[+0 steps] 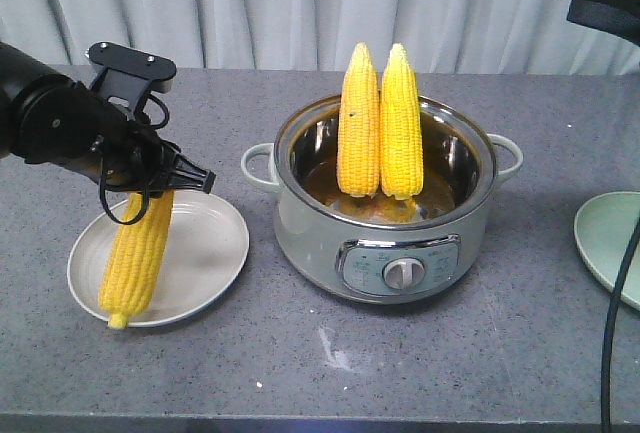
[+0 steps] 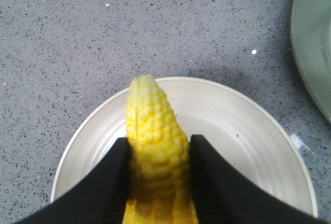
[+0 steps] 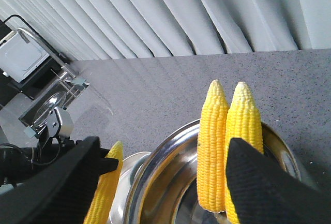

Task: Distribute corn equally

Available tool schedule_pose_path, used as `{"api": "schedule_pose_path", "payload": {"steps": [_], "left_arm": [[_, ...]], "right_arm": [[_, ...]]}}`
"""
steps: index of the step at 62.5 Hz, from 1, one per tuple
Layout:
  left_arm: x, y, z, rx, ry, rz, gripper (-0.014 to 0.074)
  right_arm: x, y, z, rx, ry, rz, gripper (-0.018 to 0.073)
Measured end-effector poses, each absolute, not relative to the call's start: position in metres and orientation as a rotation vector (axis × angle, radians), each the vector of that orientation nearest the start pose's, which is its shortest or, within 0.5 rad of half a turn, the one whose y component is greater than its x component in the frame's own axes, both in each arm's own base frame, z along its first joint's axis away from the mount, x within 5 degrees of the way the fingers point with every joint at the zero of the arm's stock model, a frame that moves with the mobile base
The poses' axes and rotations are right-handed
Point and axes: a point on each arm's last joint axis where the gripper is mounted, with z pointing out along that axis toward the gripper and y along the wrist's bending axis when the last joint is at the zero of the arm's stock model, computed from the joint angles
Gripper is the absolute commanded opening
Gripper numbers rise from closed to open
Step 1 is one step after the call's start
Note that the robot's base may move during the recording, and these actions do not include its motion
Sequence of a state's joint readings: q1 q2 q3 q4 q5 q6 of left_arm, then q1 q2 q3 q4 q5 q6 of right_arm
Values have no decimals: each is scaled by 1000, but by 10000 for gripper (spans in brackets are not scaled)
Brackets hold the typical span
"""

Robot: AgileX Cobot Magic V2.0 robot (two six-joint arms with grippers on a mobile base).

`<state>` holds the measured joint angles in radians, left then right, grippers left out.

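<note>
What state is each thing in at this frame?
White plate: nothing lying on it.
Green plate: visible part bare.
Pot: lid off.
Pot cobs: two, upright, side by side, tips up.
Held cob: tilted, tip down over white plate.
Left gripper: shut on held cob.
Right gripper: open, empty.

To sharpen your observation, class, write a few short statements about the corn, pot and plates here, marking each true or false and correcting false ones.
1. The left gripper clamps a bright-yellow corn cob over the round white plate. True.
2. Three cobs stand in the silver electric pot. False: two upright cobs stand there.
3. The pale green plate holds a cob. False: its visible part is bare.
4. The right gripper is open, holding nothing. True.
</note>
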<state>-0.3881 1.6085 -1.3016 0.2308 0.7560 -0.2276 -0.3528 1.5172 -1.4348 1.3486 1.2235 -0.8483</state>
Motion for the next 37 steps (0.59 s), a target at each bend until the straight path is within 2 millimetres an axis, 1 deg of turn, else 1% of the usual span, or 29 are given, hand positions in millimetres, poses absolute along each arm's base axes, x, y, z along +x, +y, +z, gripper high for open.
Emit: {"api": "schedule_pose_path", "payload": {"steps": [8, 12, 18, 22, 37], "left_arm": [[329, -119, 297, 351, 2491, 19, 347], [329, -119, 297, 351, 2491, 19, 396], [329, -119, 297, 351, 2490, 18, 447], [330, -119, 297, 352, 2488, 17, 459], [330, -119, 297, 352, 2486, 16, 458]], "right_arm": [[315, -27, 412, -212, 1899, 1058, 486], [315, -27, 412, -212, 1899, 1058, 486], [315, -27, 411, -212, 1901, 1056, 486], [315, -27, 411, -214, 1905, 1052, 486], [315, -27, 410, -217, 1912, 1045, 486]]}}
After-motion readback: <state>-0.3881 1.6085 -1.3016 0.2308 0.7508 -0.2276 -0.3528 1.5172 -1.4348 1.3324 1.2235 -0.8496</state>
